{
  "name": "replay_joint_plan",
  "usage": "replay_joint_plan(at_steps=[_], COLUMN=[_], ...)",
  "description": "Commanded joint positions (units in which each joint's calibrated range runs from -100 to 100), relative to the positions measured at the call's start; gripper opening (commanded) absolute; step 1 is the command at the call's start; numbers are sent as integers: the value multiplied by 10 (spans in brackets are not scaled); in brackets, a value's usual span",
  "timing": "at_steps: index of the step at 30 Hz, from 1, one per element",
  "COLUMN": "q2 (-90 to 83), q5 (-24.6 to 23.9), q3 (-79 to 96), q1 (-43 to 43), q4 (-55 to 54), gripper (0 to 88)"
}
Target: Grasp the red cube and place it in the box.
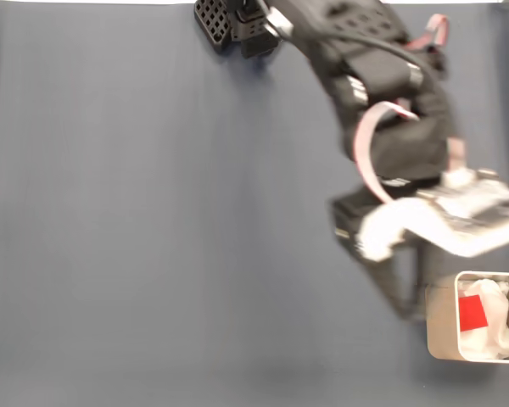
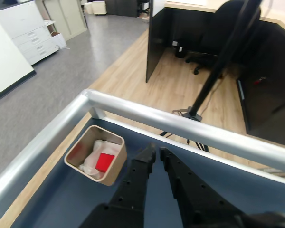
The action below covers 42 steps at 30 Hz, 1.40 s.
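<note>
Red against white wadding, the red cube (image 1: 472, 313) lies inside the box (image 1: 441, 315), resting on the crumpled lining (image 1: 495, 329) toward the left half of the box as the fixed view shows it; the box sits at the lower right corner of the dark blue surface (image 1: 153, 237), partly cut by the picture's edge; in the wrist view the cube (image 2: 104, 162) shows again on the white lining (image 2: 92, 159) within the beige walls of the box (image 2: 113, 171), which stands in the corner of the surface (image 2: 61, 199) close under a silver metal rail (image 2: 190, 128); the gripper (image 2: 156, 153) is apart from the box, to its right in the wrist view and raised above the surface, its two black fingers (image 2: 137, 180) drawn nearly together with only a narrow slit between the tips and nothing held; in the fixed view the black arm (image 1: 382, 102) reaches from the top edge down toward the box, blurred, with a pink ribbon cable (image 1: 366, 148) looping along it and a white bracket (image 1: 441, 220) just above the box; beyond the rail lie a wooden floor (image 2: 147, 76), a grey carpet (image 2: 52, 80) and dark desk partitions (image 2: 194, 33).
</note>
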Motion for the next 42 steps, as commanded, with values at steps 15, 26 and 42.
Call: replay_joint_plan(at_steps=[15,26,42], q2=[-451,-692,-939], q5=[-8,-10,-25], q3=[588,930,1146], q1=[123,127,131], q4=[-113,-161,46], gripper=[0,0,0])
